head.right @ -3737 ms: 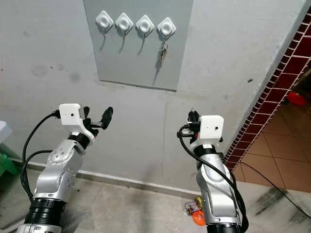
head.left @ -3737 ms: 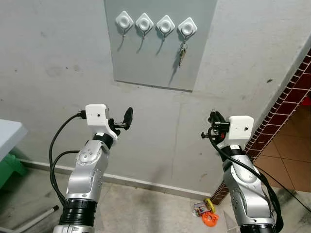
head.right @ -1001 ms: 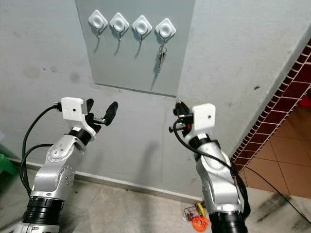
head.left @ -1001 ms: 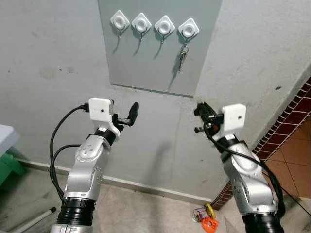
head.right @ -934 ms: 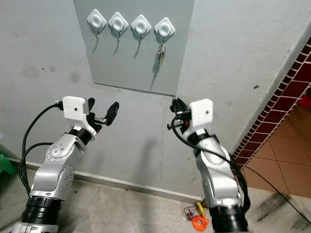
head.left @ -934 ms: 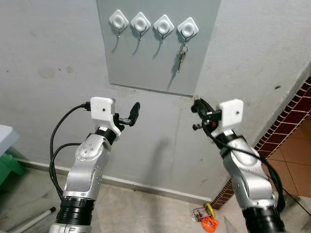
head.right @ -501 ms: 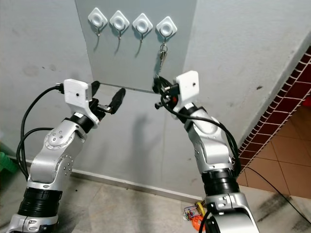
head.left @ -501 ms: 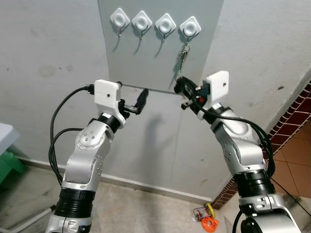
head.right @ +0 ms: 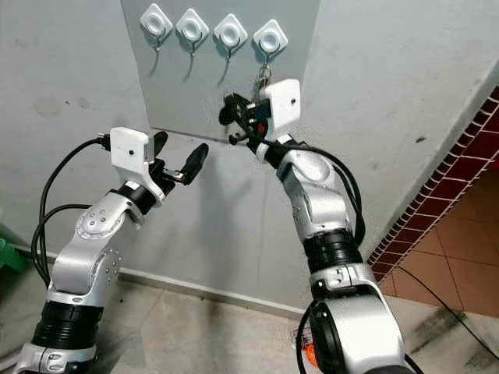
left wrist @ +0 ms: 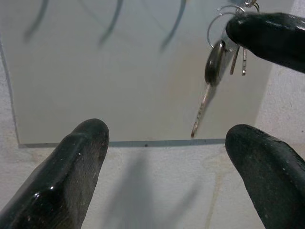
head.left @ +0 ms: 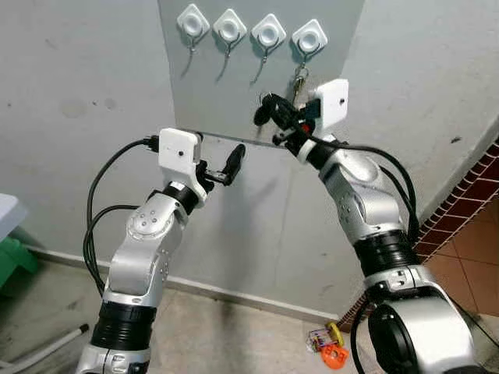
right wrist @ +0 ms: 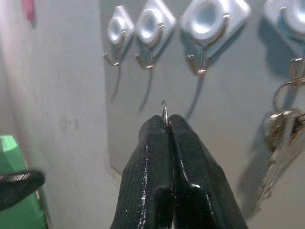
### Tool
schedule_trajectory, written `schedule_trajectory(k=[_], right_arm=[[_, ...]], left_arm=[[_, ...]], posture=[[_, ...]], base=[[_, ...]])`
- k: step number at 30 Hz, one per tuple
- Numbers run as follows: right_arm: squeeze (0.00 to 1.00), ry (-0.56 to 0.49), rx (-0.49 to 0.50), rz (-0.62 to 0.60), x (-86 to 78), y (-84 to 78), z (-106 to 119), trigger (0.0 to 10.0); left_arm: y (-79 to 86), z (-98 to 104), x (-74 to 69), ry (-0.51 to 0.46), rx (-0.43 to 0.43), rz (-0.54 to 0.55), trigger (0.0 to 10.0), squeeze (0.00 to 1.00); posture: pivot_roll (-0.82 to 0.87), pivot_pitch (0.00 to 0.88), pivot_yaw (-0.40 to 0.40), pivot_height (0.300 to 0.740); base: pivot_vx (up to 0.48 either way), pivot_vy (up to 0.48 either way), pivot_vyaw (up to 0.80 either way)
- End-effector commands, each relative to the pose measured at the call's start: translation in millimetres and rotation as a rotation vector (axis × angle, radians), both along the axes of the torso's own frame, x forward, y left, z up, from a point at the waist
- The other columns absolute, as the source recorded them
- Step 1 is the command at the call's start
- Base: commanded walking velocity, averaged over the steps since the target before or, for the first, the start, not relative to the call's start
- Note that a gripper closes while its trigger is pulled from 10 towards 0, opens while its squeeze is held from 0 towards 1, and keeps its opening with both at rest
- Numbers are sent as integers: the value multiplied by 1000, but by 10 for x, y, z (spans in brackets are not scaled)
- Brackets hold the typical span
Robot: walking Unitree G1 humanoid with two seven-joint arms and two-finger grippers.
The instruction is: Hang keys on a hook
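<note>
R claw (right wrist: 165, 125) is up by the grey board (head.left: 234, 93), clenched tight on a thin ring (right wrist: 164, 109). Only the top bit of the ring pokes out. A key hangs under it.

One bunch of keys (right wrist: 281, 138) hangs on the 4th hook (head.left: 309, 36), just beside the R claw. The other 3 hooks are bare. The 3rd hook (right wrist: 204, 62) is nearest, up & a bit to the side.

L claw (head.left: 221, 167) hovers lower, near the board's bottom edge, w/ fingers spread & nothing in them.

What could go wrong, I think:
- So little ring shows that the hook tip may miss the hole & hit the claw.
- A push at the wrong angle could twist the ring out of the pinch, & it falls to the floor.
- Letting go too soon = same drop.
- R arm is close to the hung keys, so a side move could knock them off.
</note>
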State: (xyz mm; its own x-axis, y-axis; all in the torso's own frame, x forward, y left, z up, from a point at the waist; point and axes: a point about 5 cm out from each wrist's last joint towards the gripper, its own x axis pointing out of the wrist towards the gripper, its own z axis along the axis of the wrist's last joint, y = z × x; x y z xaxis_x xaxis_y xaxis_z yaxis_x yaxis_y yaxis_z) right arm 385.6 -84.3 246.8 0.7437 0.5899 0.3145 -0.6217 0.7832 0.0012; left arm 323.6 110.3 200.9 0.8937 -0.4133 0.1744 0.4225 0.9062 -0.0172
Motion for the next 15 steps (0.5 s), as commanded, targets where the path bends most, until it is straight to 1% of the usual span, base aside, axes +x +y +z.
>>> schedule_trajectory(k=[1, 6, 15], right_arm=[[0, -20, 44, -8, 41, -9, 110, 10000], [0, -15, 98, -6, 112, 4, 206, 10000], [0, -13, 100, 11, 158, 67, 253, 10000]], left_arm=[[-29, 76, -6, -23, 3, -12, 10000, 0], [-45, 76, -8, -22, 2, -18, 10000, 0], [-57, 75, -14, -20, -2, -17, 10000, 0]], posture=[[-31, 0, -32, 740], [-30, 0, -30, 740], [-26, 0, -35, 740]], base=[[0, 0, 0], [0, 0, 0], [0, 0, 0]])
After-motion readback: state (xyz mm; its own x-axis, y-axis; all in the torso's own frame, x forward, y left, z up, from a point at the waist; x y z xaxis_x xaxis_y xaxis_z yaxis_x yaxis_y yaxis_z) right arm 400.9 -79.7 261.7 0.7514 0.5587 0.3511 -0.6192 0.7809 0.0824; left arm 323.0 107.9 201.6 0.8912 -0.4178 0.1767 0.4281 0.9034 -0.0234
